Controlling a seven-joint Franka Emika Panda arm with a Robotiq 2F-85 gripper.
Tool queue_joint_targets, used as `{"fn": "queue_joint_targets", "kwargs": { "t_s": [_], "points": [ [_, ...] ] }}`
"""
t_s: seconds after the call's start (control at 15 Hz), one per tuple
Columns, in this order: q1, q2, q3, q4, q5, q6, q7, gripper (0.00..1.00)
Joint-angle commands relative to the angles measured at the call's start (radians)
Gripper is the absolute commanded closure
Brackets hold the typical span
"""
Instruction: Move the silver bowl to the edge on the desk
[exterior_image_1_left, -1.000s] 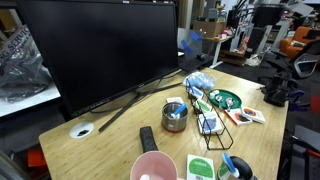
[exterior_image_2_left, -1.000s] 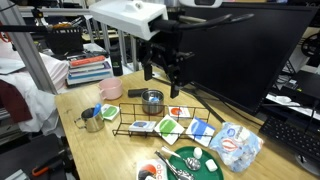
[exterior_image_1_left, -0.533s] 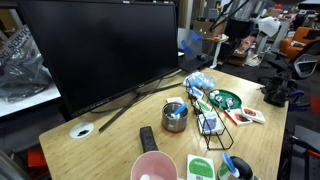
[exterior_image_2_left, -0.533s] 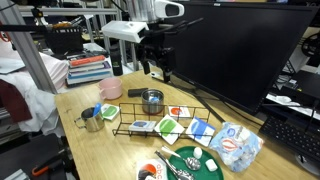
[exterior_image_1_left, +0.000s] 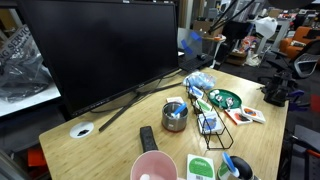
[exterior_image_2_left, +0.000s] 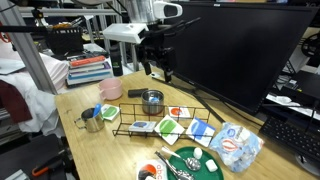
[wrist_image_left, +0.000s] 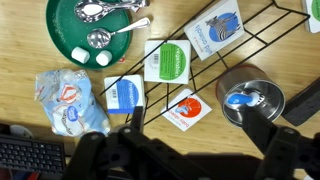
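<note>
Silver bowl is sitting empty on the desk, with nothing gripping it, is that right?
Not quite: it is not empty. The wrist view shows a small blue and white thing inside the silver bowl. The rest holds: it sits on the desk, and nothing grips it.

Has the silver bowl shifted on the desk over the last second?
No. In an exterior view the silver bowl sits in the same spot as before, just in front of the monitor stand's leg, with the same gap between them.

Shiny reflective steel silver bowl (wrist_image_left: 250, 95), pale grained wooden desk (wrist_image_left: 25, 45), glossy green plastic dish (wrist_image_left: 62, 28) at eleven o'clock of the wrist view, polished metal spoons (wrist_image_left: 108, 10), crinkly plastic bag (wrist_image_left: 68, 100)
</note>
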Motion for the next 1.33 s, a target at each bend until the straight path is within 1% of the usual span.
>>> {"fn": "queue_joint_targets", "kwargs": {
  "t_s": [0.0,0.07,0.2,0.33,0.47,0.53,0.6,0.8,1.0,1.07,1.13,1.27],
  "points": [
    [-0.006,0.0,0.006,0.002,0.002,-0.003,-0.001,0.0],
    [-0.006,0.0,0.006,0.002,0.002,-0.002,-0.001,0.0],
    [0.002,0.028,0.017,0.038,-0.001,-0.021,0.013,0.0],
    [0.016,0.075,0.044,0.095,-0.05,-0.025,0.033,0.0],
    [0.038,0.132,0.076,0.166,-0.124,-0.037,0.02,0.0],
    [0.056,0.166,0.09,0.201,-0.142,-0.047,-0.017,0.0],
    [0.073,0.199,0.102,0.228,-0.136,-0.044,-0.057,0.0],
    [0.116,0.318,0.134,0.309,-0.155,-0.05,-0.135,0.0],
    [0.129,0.433,0.149,0.377,-0.149,-0.063,-0.27,0.0],
    [0.135,0.384,0.143,0.313,-0.132,-0.011,-0.189,0.0],
    [0.136,0.411,0.143,0.326,-0.131,-0.008,-0.198,0.0],
    [0.136,0.411,0.143,0.327,-0.131,-0.007,-0.194,0.0]
  ]
}}
